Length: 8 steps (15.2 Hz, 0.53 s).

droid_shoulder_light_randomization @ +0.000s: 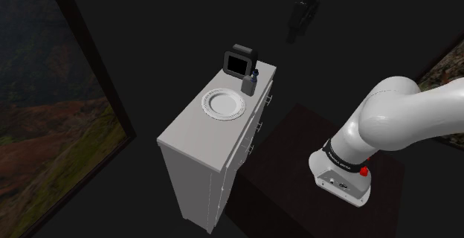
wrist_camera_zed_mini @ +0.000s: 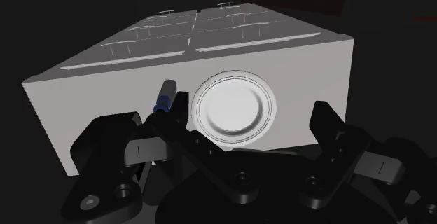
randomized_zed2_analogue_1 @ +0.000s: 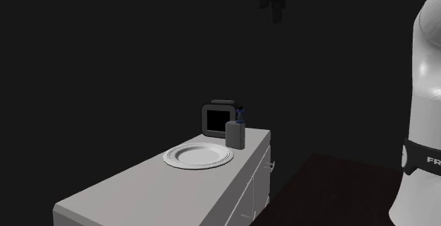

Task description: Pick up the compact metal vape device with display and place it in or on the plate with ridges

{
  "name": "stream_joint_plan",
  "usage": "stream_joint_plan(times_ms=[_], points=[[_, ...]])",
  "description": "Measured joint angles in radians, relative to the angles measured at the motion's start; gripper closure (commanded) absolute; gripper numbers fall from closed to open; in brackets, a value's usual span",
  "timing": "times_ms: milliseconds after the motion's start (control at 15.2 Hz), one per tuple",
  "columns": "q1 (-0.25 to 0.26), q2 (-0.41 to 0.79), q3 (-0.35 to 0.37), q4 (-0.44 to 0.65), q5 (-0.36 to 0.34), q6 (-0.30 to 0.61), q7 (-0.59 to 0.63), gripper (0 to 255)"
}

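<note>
Now, tool (wrist_camera_zed_mini: 218, 117): fingers spread, holding nothing, high above the dresser (droid_shoulder_light_randomization: 193, 143).
Vape (droid_shoulder_light_randomization: 252, 82): upright on the dresser top, just beside the ridged plate (droid_shoulder_light_randomization: 225, 103), black box (droid_shoulder_light_randomization: 240, 60) close behind.
Risk: you may clip the box or topple the vape while descending.

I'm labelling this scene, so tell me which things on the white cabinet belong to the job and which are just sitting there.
Part of the job:
- grey vape device with a blue tip
- white ridged plate, empty

Just lying about:
- black box with a dark square face, right beside the vape device
- white cabinet, only what they all stand on
</note>
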Motion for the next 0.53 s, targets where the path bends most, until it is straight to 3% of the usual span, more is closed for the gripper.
stream_joint_plan(times_ms=[198,528], points=[[-0.003,0.036,-0.004,-0.007,-0.007,0.033,-0.006,0],[-0.011,0.188,-0.016,-0.020,-0.029,0.162,-0.019,0]])
